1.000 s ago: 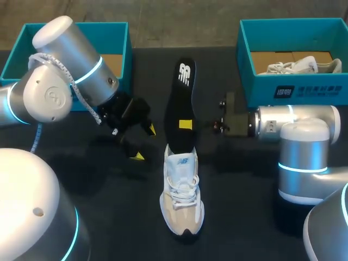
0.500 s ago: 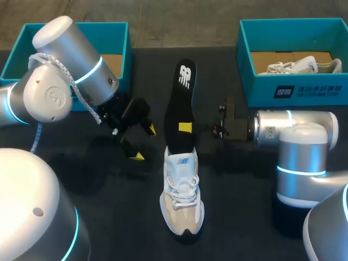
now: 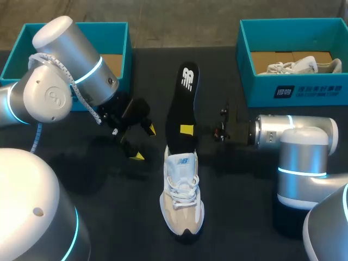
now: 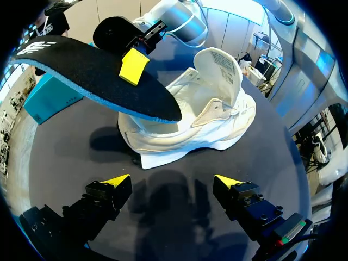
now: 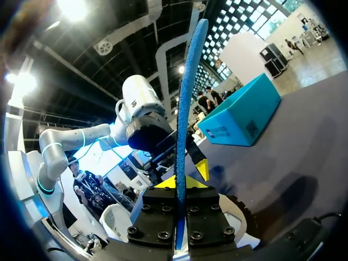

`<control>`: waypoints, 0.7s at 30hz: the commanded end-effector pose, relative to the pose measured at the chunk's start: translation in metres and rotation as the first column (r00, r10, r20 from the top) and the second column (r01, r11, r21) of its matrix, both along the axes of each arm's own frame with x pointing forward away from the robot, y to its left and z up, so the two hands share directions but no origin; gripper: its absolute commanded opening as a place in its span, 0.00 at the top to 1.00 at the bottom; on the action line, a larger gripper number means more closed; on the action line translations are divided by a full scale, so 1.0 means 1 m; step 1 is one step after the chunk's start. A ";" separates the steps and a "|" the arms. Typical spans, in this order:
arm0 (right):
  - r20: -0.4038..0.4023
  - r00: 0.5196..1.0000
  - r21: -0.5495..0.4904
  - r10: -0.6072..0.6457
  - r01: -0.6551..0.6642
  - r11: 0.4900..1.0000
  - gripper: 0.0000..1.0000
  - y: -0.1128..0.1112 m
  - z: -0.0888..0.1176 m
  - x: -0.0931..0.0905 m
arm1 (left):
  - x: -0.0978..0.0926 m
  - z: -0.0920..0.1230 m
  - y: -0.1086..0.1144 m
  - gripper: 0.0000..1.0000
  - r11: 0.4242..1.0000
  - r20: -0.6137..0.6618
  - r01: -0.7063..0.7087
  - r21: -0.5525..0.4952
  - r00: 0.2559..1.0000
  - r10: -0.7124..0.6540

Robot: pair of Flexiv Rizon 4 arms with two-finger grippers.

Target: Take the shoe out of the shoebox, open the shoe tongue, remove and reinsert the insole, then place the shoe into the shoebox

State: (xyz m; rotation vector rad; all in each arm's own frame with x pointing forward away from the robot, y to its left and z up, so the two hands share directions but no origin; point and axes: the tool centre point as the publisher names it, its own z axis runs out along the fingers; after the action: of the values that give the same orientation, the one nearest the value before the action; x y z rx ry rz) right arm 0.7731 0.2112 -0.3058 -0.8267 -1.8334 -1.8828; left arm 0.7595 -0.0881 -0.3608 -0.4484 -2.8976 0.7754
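Well, starting at your left, the left shoebox stands at the table's far corner, well apart from the work. The left gripper hovers just beside the shoe, fingers spread wide with nothing between them. The shoe sits upright on its sole at mid-table, and its tongue is pulled up and back.

The insole slants up over the shoe's mouth, its low end at the opening. It is likely thin, light foam that bends readily, so expect the free end to sag or wobble. A pinch nearer the low end would steer it better. The shoe should be light, soft in the upper and firmer at the sole; the heel collar looks the safest place for your free hand to steady it.

The right gripper is clamped on the insole's edge at mid-length. Beyond it the right shoebox holds a second shoe, clear of your path.
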 end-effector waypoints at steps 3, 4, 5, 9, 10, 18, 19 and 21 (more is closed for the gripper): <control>-0.006 1.000 -0.002 0.004 -0.004 1.000 1.00 0.001 -0.001 0.000 | 0.000 0.000 0.000 0.00 1.000 0.002 -0.001 0.003 1.000 0.001; -0.008 1.000 -0.001 0.006 -0.006 1.000 1.00 0.001 -0.002 0.000 | 0.000 0.000 0.000 0.00 1.000 0.002 -0.001 0.003 1.000 0.001; -0.009 1.000 0.000 0.007 -0.007 1.000 1.00 0.002 -0.003 0.000 | 0.000 0.000 0.000 0.00 1.000 0.002 -0.001 0.003 1.000 0.001; -0.012 1.000 0.005 0.010 -0.010 1.000 1.00 0.004 -0.006 0.000 | 0.000 0.000 0.000 0.00 1.000 0.002 -0.001 0.003 1.000 0.001; -0.013 1.000 0.007 0.010 -0.010 1.000 1.00 0.004 -0.006 -0.001 | 0.000 0.000 0.000 0.00 1.000 0.002 -0.001 0.003 1.000 0.001; -0.011 1.000 0.003 -0.002 0.002 1.000 1.00 0.002 -0.007 -0.004 | 0.000 0.000 0.000 0.00 1.000 0.002 -0.001 0.003 1.000 0.001; -0.011 1.000 0.005 -0.002 0.002 1.000 1.00 0.001 -0.007 -0.005 | 0.000 0.000 0.000 0.00 1.000 0.002 -0.001 0.003 1.000 0.001; -0.012 1.000 0.007 -0.002 0.002 1.000 1.00 0.000 -0.008 -0.006 | 0.000 0.000 0.000 0.00 1.000 0.002 -0.001 0.003 1.000 0.001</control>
State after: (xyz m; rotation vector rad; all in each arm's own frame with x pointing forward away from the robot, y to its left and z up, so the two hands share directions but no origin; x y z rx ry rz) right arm 0.7702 0.2126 -0.3139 -0.8319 -1.8175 -1.8789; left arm 0.7596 -0.0881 -0.3608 -0.4484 -2.8976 0.7754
